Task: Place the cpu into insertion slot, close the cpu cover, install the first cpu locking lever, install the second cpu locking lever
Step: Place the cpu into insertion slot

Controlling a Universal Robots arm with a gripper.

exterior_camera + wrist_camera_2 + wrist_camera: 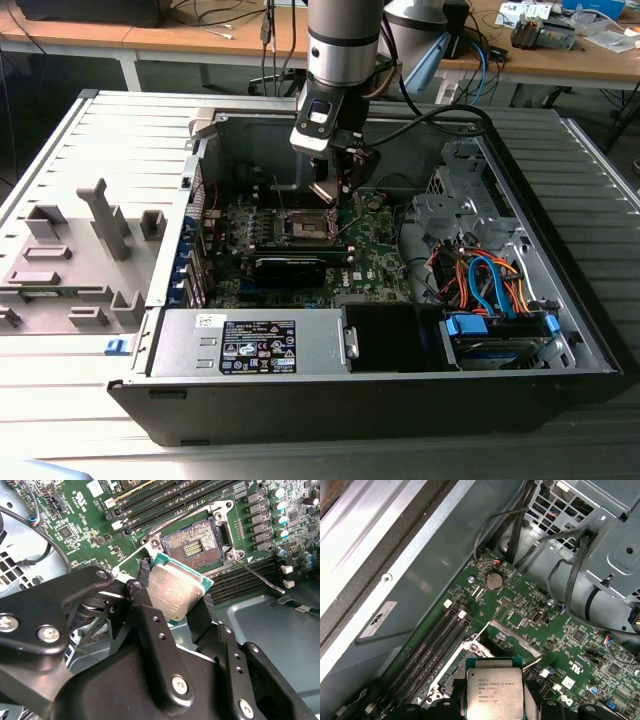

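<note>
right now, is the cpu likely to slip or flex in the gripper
Probably stiff: the cpu is a flat, metal-topped square. Its smooth top looks slippery, and the gripper holds it by opposite edges, so it might slide if bumped. Likely light, being so thin.

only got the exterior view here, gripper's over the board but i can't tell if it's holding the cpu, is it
Observer: Yes. In the second wrist view the gripper is shut on the cpu, pinching it by two opposite edges.
Operator: slot empty?
Observer: Yes. The insertion slot is bare with its contact field exposed, and the cpu is held apart from it.
Operator: levers?
Observer: One thin lever juts out free beside the slot, unlatched.
</note>
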